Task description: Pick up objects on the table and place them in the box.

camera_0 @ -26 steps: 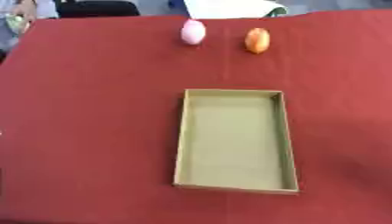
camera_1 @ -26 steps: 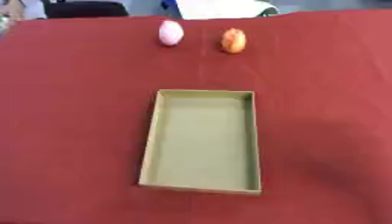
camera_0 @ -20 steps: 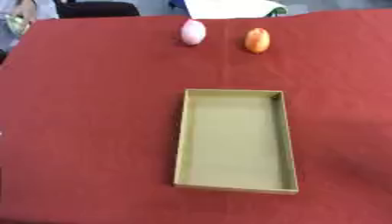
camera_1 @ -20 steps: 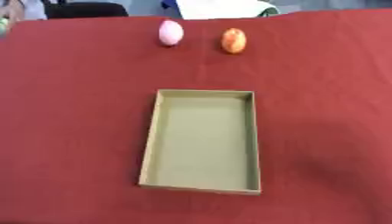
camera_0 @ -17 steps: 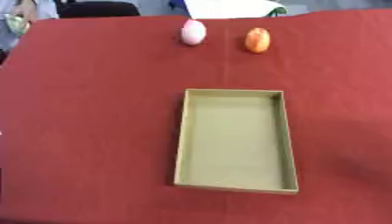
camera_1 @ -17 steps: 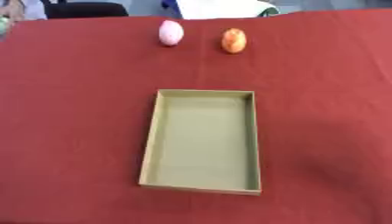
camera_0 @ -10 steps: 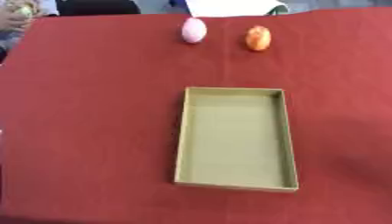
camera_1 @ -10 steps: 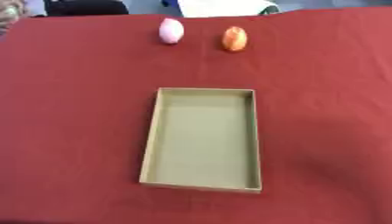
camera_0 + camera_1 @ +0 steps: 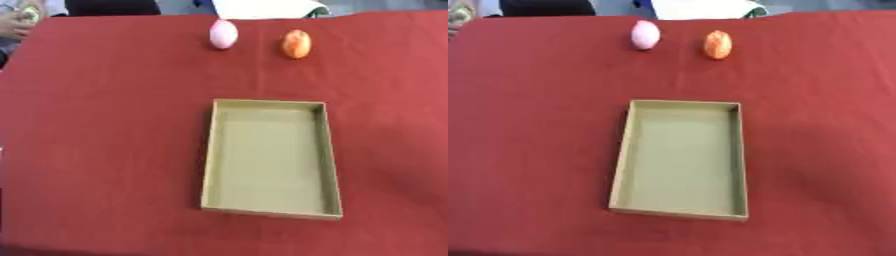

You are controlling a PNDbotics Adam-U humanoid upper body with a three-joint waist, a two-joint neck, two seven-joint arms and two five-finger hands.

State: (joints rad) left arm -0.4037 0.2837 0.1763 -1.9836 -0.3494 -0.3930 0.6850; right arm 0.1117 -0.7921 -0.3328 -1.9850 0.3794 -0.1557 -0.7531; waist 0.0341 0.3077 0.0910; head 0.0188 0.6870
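A shallow tan cardboard box lies open in the middle of the red tablecloth, with nothing inside it. Beyond it, near the far edge, stand two egg-shaped objects side by side: a pink one on the left and an orange one on the right. Neither of my hands shows in either view.
The table's far edge runs along the top of the view, with a white object and a dark shape behind it. A person's hand holding something yellowish shows at the far left corner, off the task's objects.
The whole picture has barely shifted. The box and both eggs have not moved on the cloth.
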